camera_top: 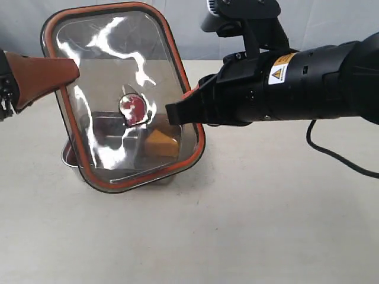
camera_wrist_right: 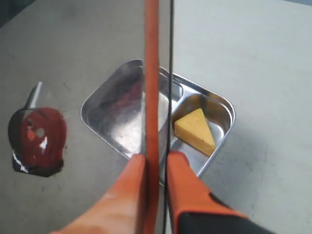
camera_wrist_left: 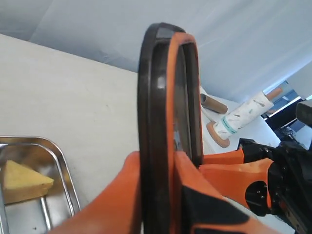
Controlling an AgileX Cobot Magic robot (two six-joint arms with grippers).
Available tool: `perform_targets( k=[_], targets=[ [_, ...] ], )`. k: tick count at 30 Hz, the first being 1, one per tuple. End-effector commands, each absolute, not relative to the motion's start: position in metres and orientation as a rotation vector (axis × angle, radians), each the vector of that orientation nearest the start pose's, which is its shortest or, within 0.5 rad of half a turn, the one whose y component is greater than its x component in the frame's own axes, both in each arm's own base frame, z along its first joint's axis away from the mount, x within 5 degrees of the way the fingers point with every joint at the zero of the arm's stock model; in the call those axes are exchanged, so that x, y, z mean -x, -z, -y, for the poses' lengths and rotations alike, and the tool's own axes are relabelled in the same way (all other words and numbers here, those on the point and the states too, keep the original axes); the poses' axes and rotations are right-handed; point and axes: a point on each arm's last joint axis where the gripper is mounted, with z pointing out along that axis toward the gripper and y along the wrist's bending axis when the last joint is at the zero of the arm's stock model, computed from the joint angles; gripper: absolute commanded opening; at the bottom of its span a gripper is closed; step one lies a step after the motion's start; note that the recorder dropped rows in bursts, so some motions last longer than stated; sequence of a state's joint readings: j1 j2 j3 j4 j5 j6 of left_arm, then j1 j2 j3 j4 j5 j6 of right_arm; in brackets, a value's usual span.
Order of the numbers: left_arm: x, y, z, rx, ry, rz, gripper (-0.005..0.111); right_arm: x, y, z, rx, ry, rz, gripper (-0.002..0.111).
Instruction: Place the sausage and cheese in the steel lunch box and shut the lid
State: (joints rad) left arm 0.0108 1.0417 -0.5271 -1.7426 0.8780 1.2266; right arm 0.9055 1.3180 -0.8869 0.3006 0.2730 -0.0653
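Note:
The dark tinted lid [camera_top: 112, 77] with its orange seal rim hangs tilted over the steel lunch box [camera_top: 68, 157]. My left gripper [camera_top: 74, 70] is shut on the lid's far left edge, and my right gripper [camera_top: 177, 113] is shut on its right edge. The left wrist view shows the lid [camera_wrist_left: 161, 97] edge-on in the left gripper [camera_wrist_left: 156, 161]. The right gripper [camera_wrist_right: 155, 158] pinches the lid's rim [camera_wrist_right: 152, 73]. The cheese [camera_wrist_right: 196, 129] lies in the smaller compartment. Through the lid a dim dark red shape [camera_wrist_right: 126, 96], apparently the sausage, lies in the larger compartment.
A paper towel roll [camera_wrist_left: 241, 117] and a cardboard tube [camera_wrist_left: 213, 103] stand at the far side of the table. The right arm's black cable [camera_top: 337, 157] trails over the tabletop. The lid's central valve tab [camera_top: 133, 109] faces the exterior camera.

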Motion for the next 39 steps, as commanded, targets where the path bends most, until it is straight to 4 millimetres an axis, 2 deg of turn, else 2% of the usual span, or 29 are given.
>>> perform_targets(
  k=[1, 2, 3, 9, 14, 18, 22, 28, 33, 39],
  targets=[
    [-0.194, -0.303, 0.064, -0.096, 1.111, -1.831, 0.000, -0.168, -0.296, -0.231, 0.826, -0.715, -2.079, 0.030],
    [-0.195, -0.306, 0.064, -0.103, 1.107, -1.822, 0.000, -0.168, -0.296, -0.231, 0.826, -0.715, -2.079, 0.039],
    [-0.195, -0.306, 0.064, -0.106, 1.105, -1.820, 0.000, -0.168, -0.296, -0.231, 0.828, -0.713, -2.078, 0.041],
    [-0.198, -0.310, 0.062, -0.159, 1.023, -1.797, 0.000, -0.168, -0.296, -0.230, 0.859, -0.686, -2.066, 0.042],
    [-0.209, -0.318, 0.051, -0.301, 0.665, -1.842, 0.000, -0.163, -0.303, -0.221, 0.936, -0.620, -2.041, 0.042],
    [-0.213, -0.327, 0.051, -0.532, 0.434, -1.771, 0.000, -0.161, -0.307, -0.217, 0.948, -0.609, -2.026, 0.042],
    [-0.212, -0.328, 0.066, -0.829, 0.183, -1.640, 0.000, -0.160, -0.307, -0.217, 0.949, -0.608, -2.028, 0.042],
    [-0.216, -0.322, 0.089, -1.025, -0.196, -1.550, 0.000, -0.159, -0.304, -0.216, 0.975, -0.591, -2.059, 0.042],
    [-0.218, -0.306, 0.123, -1.243, -0.277, -1.448, 0.000, -0.158, -0.302, -0.214, 1.000, -0.569, -2.077, 0.042],
    [-0.227, -0.281, 0.150, -1.278, -0.391, -1.447, 0.000, -0.149, -0.310, -0.199, 0.995, -0.531, -2.129, 0.042]
  ],
)
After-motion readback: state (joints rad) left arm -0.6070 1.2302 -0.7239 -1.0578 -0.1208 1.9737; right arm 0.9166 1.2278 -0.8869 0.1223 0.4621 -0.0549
